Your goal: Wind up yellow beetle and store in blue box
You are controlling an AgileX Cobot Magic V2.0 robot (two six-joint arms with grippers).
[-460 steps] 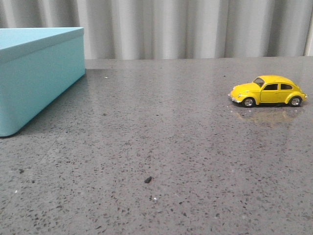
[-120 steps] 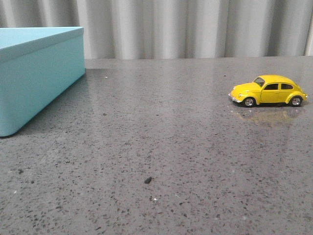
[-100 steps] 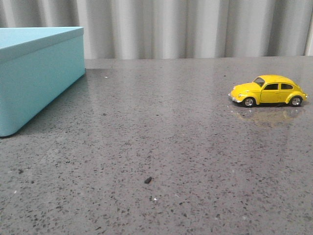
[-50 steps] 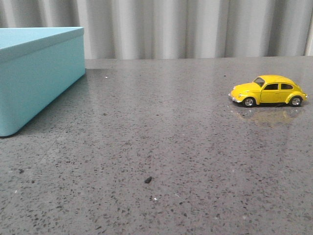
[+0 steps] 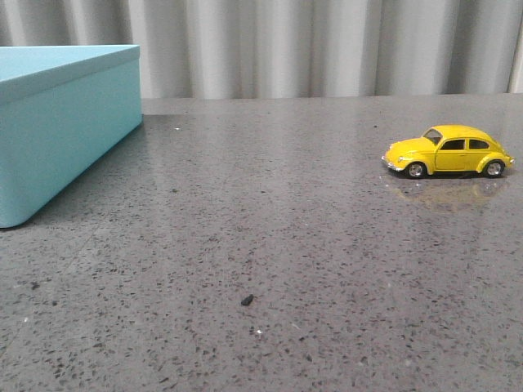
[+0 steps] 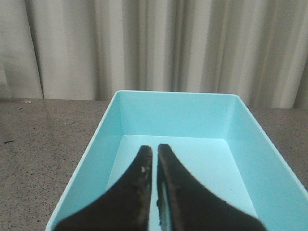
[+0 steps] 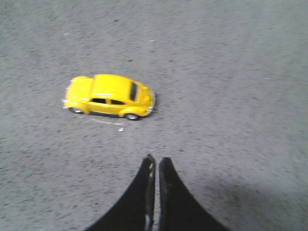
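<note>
Movement: none seen; small glossy yellow toy beetle car (image 5: 448, 151) unchanged on grey speckled table (image 5: 270, 245), right side
Box: large pale blue rectangular box (image 5: 57, 122) far left, well apart
Left gripper (image 6: 154, 155): fingers together above box interior
Right gripper (image 7: 156, 163): fingers together, near car, not touching

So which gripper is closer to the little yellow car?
The right. The right gripper hovers above the table close to the yellow beetle; the left gripper hangs over the blue box.

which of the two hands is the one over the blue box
The left hand: its shut fingers hang above the open blue box. The right hand, also shut, is over bare table near the yellow car.
</note>
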